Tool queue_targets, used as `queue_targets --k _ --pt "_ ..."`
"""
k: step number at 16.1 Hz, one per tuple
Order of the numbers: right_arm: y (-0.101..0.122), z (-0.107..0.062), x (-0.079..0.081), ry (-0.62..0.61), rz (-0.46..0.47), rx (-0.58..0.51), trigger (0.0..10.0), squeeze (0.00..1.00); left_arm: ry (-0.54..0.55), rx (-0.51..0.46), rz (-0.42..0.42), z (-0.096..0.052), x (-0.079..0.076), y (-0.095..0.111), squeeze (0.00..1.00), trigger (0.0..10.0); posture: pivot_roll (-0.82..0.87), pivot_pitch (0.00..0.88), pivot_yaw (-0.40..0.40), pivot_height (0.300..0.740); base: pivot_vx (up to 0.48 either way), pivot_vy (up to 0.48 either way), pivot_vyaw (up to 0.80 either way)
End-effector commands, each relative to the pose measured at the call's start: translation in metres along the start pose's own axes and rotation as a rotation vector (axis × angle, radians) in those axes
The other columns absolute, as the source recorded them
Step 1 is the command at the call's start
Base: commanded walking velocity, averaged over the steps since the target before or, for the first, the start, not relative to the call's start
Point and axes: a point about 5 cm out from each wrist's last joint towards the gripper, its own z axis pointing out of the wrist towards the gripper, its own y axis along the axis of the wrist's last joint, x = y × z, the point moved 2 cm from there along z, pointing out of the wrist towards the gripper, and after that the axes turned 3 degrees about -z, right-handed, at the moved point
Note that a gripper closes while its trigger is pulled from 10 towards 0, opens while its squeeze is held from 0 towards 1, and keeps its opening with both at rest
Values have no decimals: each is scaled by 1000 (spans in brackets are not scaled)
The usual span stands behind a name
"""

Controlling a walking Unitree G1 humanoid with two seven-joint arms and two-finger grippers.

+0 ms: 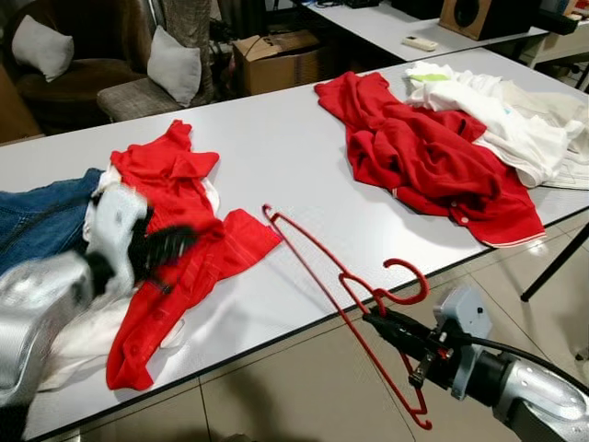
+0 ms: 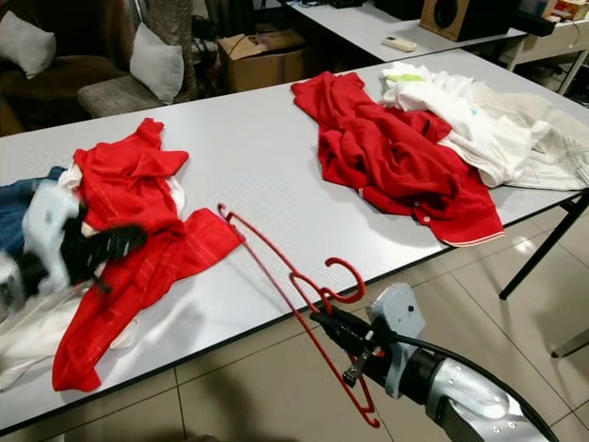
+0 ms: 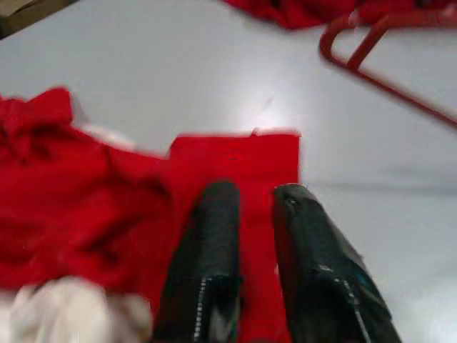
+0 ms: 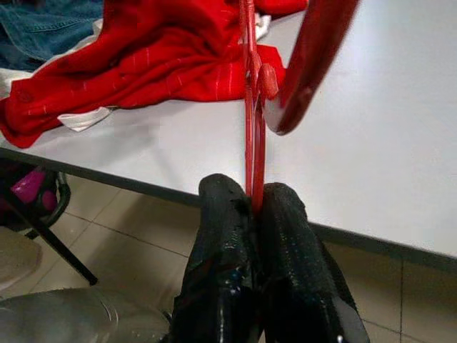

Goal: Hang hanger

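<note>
Right gripper clamped on the red hanger near its hook, holding it tilted at the table front edge (one end over the tabletop). Left gripper, blurred, fingers slightly apart, sits over the red shirt.

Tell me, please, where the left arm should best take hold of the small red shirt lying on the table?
Probably the lower hem of the small red shirt, coming from above. That flap lies flat and single-layered on the table, right under the left end effector; the bunched upper part overlaps white cloth, so pinching there risks lifting both.
</note>
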Motion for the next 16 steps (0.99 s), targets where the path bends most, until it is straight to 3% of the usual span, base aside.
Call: queue_targets --k 1,3,9,10,13,15,16 --pt "1 2 -1 -1 -10 2 10000 0 60 16 63 -2 9 -2 1000 10000 -93 0 54 740 0 0 0" --pt "1 2 -2 -1 -10 1 10000 0 102 39 90 -3 15 -8 1000 10000 -94 0 56 740 0 0 0" --pt "-2 0 1 -12 -6 14 10000 0 123 79 28 -1 16 -32 1000 10000 -109 0 67 740 0 0 0" --pt "-2 0 0 -15 -7 15 10000 0 120 76 -27 0 15 -36 0 10000 -111 0 66 740 0 0 0" --pt "-2 -1 -1 -19 -9 20 10000 0 -15 108 -87 -2 -4 -44 0 10000 -108 0 63 740 0 0 0" --pt "-2 0 -2 -19 -13 20 10000 0 32 164 -26 1 -1 -53 0 10000 -105 0 61 740 0 0 0" --pt "-2 1 -2 -18 -14 18 10000 0 74 143 -30 4 3 -51 0 10000 -103 0 59 740 0 0 0"
